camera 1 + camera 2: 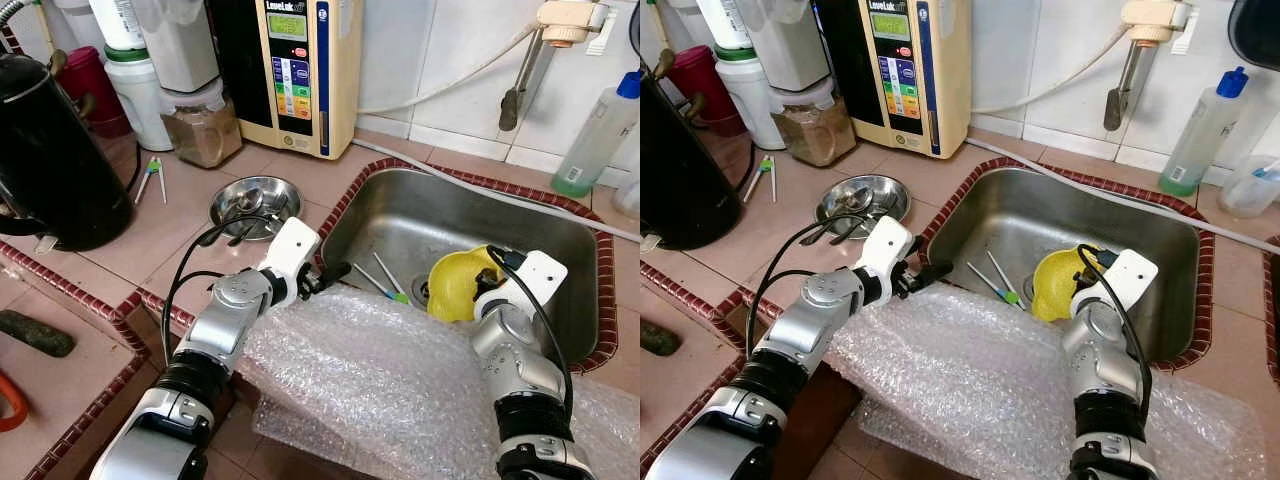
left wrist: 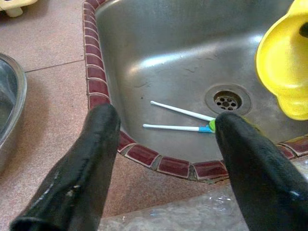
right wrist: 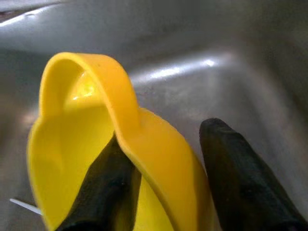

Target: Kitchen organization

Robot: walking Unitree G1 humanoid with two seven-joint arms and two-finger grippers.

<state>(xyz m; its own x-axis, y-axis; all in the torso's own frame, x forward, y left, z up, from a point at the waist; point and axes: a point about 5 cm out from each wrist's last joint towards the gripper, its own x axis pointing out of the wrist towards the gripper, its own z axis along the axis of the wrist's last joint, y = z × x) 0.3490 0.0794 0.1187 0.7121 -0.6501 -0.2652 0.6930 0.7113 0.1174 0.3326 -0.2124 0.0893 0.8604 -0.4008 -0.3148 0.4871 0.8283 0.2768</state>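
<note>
A yellow plastic bowl (image 1: 457,285) stands tilted on edge in the steel sink (image 1: 420,215), near the drain (image 2: 227,101). My right gripper (image 3: 166,137) is shut on the yellow bowl's rim (image 3: 125,103), one finger inside and one outside. My left gripper (image 1: 335,272) is open over the sink's near left corner with nothing between its fingers (image 2: 96,144). Just beyond it, two white chopsticks (image 2: 180,120) with blue and green ends lie on the sink bottom.
Bubble wrap (image 1: 380,380) covers the counter edge in front of the sink. A steel bowl (image 1: 255,205) with a spoon, a black kettle (image 1: 55,160), a jar (image 1: 200,125) and a water machine (image 1: 295,70) stand to the left. A bottle (image 1: 598,135) stands at the back right.
</note>
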